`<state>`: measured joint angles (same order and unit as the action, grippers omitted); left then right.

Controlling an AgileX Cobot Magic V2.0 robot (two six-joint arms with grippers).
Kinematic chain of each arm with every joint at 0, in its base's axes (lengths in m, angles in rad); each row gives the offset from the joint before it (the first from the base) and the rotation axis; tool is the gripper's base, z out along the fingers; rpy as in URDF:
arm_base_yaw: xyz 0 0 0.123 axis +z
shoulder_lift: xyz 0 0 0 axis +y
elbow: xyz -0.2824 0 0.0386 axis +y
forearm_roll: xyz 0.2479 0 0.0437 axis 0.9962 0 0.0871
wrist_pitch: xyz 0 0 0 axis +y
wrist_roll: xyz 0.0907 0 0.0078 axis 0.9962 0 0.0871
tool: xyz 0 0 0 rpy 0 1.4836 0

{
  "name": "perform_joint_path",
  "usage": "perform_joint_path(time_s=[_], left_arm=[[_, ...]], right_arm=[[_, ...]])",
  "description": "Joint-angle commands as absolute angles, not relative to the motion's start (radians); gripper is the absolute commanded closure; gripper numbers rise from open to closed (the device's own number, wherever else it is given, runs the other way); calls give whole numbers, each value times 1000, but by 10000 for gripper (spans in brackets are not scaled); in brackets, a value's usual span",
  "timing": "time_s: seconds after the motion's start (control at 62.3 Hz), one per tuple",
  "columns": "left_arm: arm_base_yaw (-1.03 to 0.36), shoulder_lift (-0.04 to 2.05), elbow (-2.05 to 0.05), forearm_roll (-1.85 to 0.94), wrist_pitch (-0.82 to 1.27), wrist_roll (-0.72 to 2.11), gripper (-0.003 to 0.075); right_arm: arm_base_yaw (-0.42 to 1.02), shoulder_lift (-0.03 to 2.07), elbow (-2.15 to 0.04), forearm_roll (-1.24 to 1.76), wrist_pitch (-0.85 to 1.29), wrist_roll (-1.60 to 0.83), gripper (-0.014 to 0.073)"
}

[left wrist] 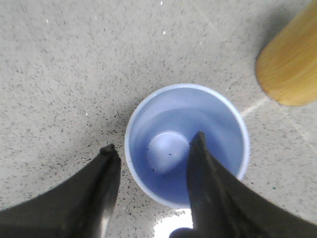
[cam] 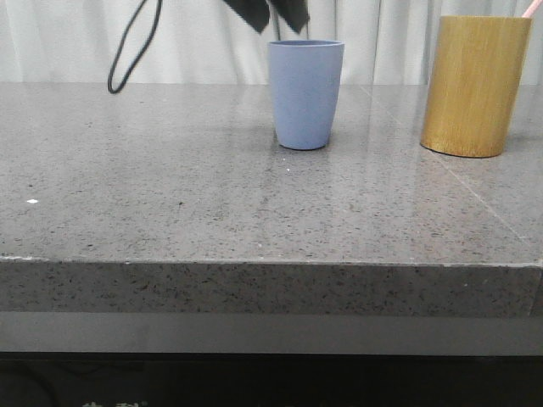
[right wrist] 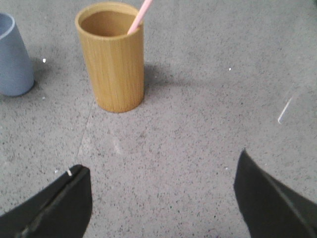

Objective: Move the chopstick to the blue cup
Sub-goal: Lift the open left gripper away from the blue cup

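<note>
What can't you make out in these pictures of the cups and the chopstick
- Chopstick: its lower part is hidden inside the bamboo holder in the right wrist view, and its top is cut off by the frame edge.
- Left gripper: the front view's top edge cuts it off above the blue cup.
- Blue cup: in the right wrist view the frame edge crops it, hiding its inside.
- Right gripper: its fingers are cropped at the frame edge.

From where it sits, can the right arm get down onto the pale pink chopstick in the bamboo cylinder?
Probably yes. The right gripper is open, and bare grey table lies between it and the yellow-brown bamboo cylinder; the pale pink chopstick pokes above its rim, unobstructed.
</note>
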<state>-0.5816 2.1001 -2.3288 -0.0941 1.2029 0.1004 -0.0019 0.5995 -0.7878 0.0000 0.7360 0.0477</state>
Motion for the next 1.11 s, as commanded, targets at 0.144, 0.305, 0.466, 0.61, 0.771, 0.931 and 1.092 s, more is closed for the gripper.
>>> perform_joint_path(time_s=[0.144,0.305,0.466,0.61,0.771,0.931,1.092], left_arm=[[-568,1892,-2276,-125,1169,90,396],[-520,1763,-2159,-125,1170,90,398],[-469,1657,-2094,-126,1211,90,398],[-459,1584,-2051,-124,1254,95,398],[-459,1478,-1937,-122,1239,116,400],[-459,1308,-1748,-122,1165,124,407],[-459,1150,-1575,-105,1132,124,407]], right_arm=[[-76,751,-945,-35,715,86,-6],[-161,871,-1027,22,709,86,-6],[-231,1008,-1118,211,722,-14,-6],[-230,1123,-1201,442,725,-210,-6],[-230,1233,-1286,611,722,-334,-6],[-230,1330,-1368,638,716,-355,-6],[-227,1411,-1442,639,748,-375,-6]])
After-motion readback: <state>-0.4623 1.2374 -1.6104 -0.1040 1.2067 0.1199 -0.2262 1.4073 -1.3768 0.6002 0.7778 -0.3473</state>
